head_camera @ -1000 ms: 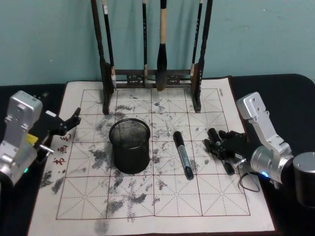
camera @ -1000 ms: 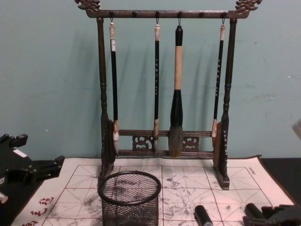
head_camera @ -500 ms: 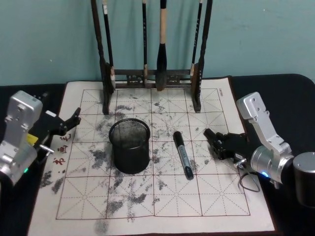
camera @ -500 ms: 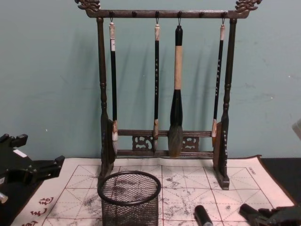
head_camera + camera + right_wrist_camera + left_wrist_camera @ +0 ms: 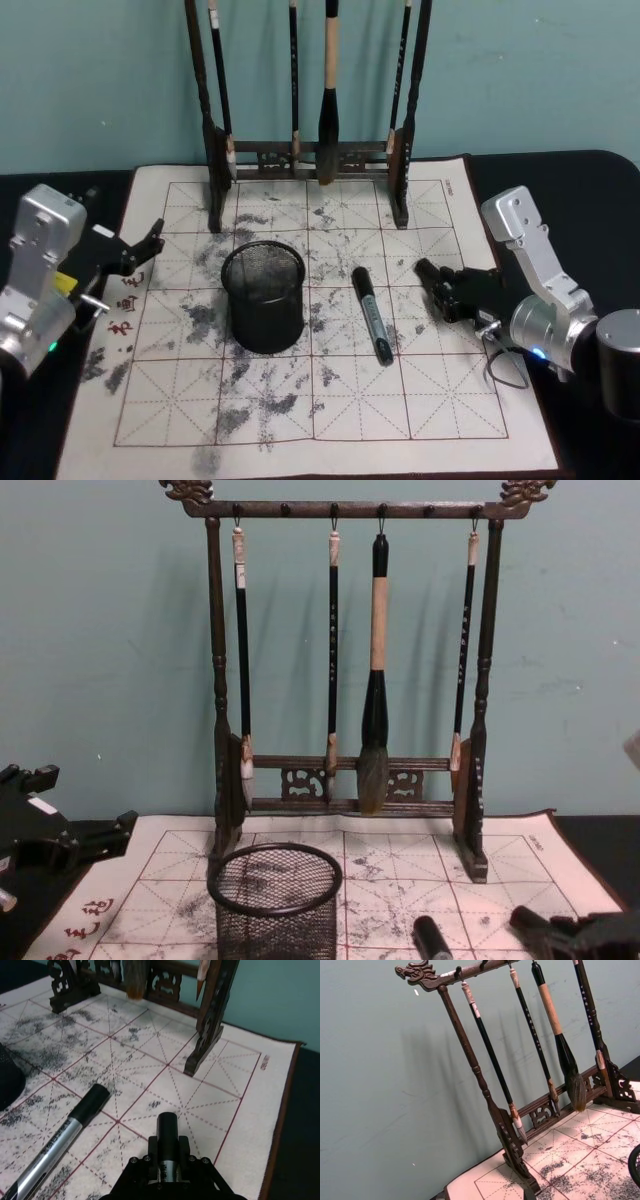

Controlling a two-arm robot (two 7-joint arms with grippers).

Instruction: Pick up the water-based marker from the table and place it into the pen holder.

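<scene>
**Right gripper clamps a marker beside the pen holder**

The pen holder [image 5: 263, 297], a black wire-mesh cup, stands upright near the middle of a white felt mat [image 5: 340, 400]. The mat is ruled in a red grid, with grey ink smudges that are thickest around the pen holder. It lies flat on a black counter [image 5: 590, 175], which shows past its edges on both sides of the pen holder. Red characters [image 5: 128, 300] run down the mat's border to the left of the pen holder.

Well to the right of the pen holder, the right gripper [image 5: 450, 290] sits low over the mat. It is closed on the held marker [image 5: 167, 1127], a silver barrel whose black-capped end juts out past the jaws. Whether that end touches the mat cannot be told.

Between the pen holder and the right gripper, the loose marker [image 5: 371, 313] lies flat on the mat, apart from both. It has a silver barrel and a black cap.

The left gripper [image 5: 150, 245] is parked to the left of the pen holder at the mat's edge, and I cannot tell if it is open or closed.

Behind the pen holder, a dark wooden brush rack [image 5: 300, 509] stands on the mat's far side with four brushes [image 5: 378, 610] hanging from it. A plain teal wall [image 5: 540, 70] closes the room behind the rack.
</scene>
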